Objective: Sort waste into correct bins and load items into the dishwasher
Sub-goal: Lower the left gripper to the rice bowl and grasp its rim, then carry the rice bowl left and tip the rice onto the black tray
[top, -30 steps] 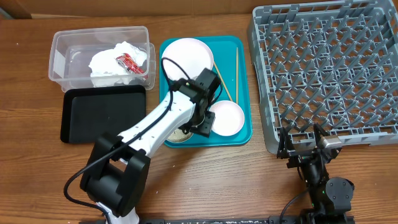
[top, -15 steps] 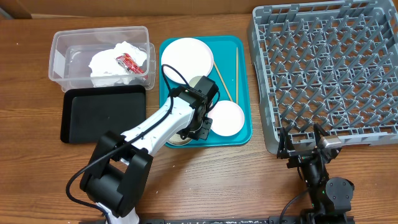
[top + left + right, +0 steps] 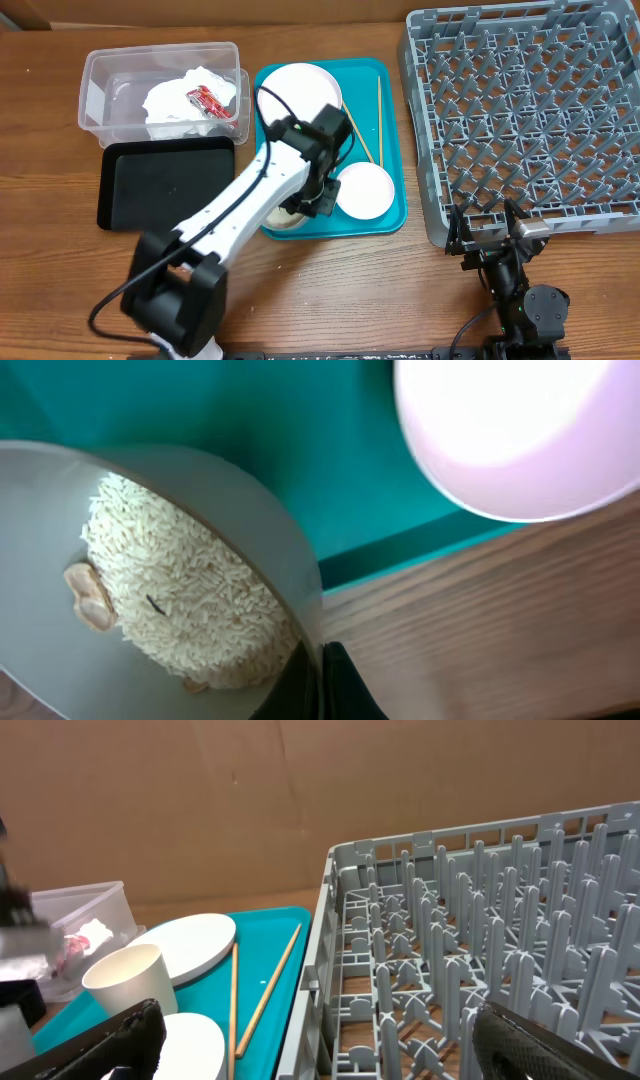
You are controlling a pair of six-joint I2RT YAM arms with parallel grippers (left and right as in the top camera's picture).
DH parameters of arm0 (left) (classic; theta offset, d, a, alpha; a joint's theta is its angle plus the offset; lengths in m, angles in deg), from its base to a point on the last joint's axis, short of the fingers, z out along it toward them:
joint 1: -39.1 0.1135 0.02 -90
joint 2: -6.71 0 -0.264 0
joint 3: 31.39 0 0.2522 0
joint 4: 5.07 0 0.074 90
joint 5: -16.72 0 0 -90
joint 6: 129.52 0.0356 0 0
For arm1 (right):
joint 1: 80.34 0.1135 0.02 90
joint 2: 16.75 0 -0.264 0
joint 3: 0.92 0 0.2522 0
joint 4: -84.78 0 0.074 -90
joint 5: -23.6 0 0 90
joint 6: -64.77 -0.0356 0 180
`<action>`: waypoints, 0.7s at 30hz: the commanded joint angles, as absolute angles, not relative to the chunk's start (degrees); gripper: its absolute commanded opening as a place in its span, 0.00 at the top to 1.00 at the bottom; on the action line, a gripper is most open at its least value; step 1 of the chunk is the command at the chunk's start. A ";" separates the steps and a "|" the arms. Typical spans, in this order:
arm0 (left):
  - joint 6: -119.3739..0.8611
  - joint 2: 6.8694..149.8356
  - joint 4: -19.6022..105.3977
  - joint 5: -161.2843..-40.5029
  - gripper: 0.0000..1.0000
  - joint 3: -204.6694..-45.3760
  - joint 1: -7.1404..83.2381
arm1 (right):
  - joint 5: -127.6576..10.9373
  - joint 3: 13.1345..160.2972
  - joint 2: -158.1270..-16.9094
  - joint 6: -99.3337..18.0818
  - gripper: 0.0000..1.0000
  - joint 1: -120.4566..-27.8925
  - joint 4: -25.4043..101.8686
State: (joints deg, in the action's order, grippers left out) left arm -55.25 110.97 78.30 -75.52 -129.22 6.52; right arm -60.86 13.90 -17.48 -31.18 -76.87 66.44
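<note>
1. left jaws: clenched on the rim of the rice bowl (image 3: 285, 550), at the lower left corner of the teal tray (image 3: 362, 80).
2. rice (image 3: 180, 600): heaped inside that bowl.
3. empty bowl (image 3: 365, 190): on the tray, just right of the rice bowl.
4. plate (image 3: 300, 88): upper left of the tray. chopsticks (image 3: 379, 110) lie along its right side. cup (image 3: 125, 982) stands beside the plate.
5. clear tub (image 3: 95, 95): upper left of the frame, holding the napkin (image 3: 175, 100) and red wrapper (image 3: 208, 100). black tray (image 3: 165, 185) sits just below it.
6. dish rack (image 3: 525, 120): right side, on the desk (image 3: 60, 270).
7. right jaws: released, spread wide, at the rack's lower edge.
</note>
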 commanded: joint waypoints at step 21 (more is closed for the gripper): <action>-50.09 97.77 84.74 -87.23 0.96 -129.83 35.09 | -61.19 13.31 -16.91 -31.27 0.00 -76.50 66.66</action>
